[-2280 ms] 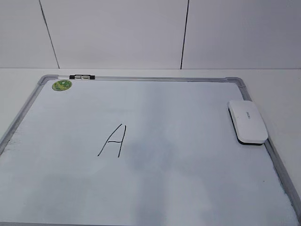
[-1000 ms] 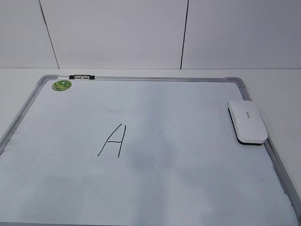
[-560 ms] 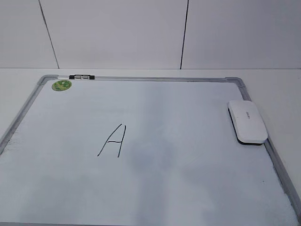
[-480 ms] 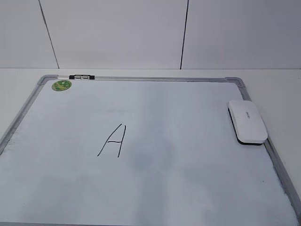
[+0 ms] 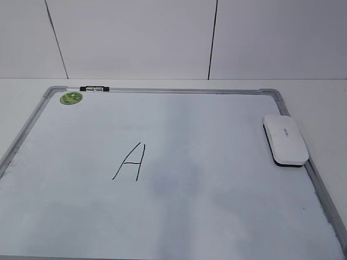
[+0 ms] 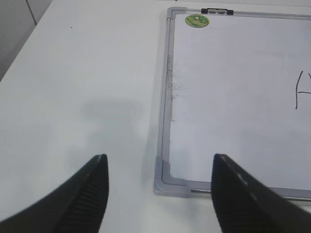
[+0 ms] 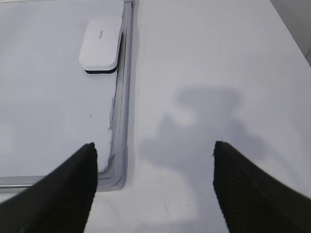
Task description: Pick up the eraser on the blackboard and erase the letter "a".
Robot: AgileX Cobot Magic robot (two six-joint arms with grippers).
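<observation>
The blackboard [image 5: 179, 91] is a white board in a grey frame, lying flat on the table. The white eraser [image 5: 285, 140] rests at its right edge, untouched; it also shows in the right wrist view [image 7: 100, 44]. A tall capital "A" [image 5: 130, 161] is written left of centre. No small letter "a" shows; a faint grey smudge lies to the right of the "A". My left gripper [image 6: 159, 160] is open and empty above the board's near left corner. My right gripper [image 7: 154, 145] is open and empty beside the near right corner. Neither gripper shows in the exterior view.
A green round sticker [image 5: 71, 98] sits in the board's far left corner, with a black clip [image 5: 94, 88] on the top frame beside it. White table surface lies on both sides of the board [image 6: 73, 97]. A tiled wall stands behind.
</observation>
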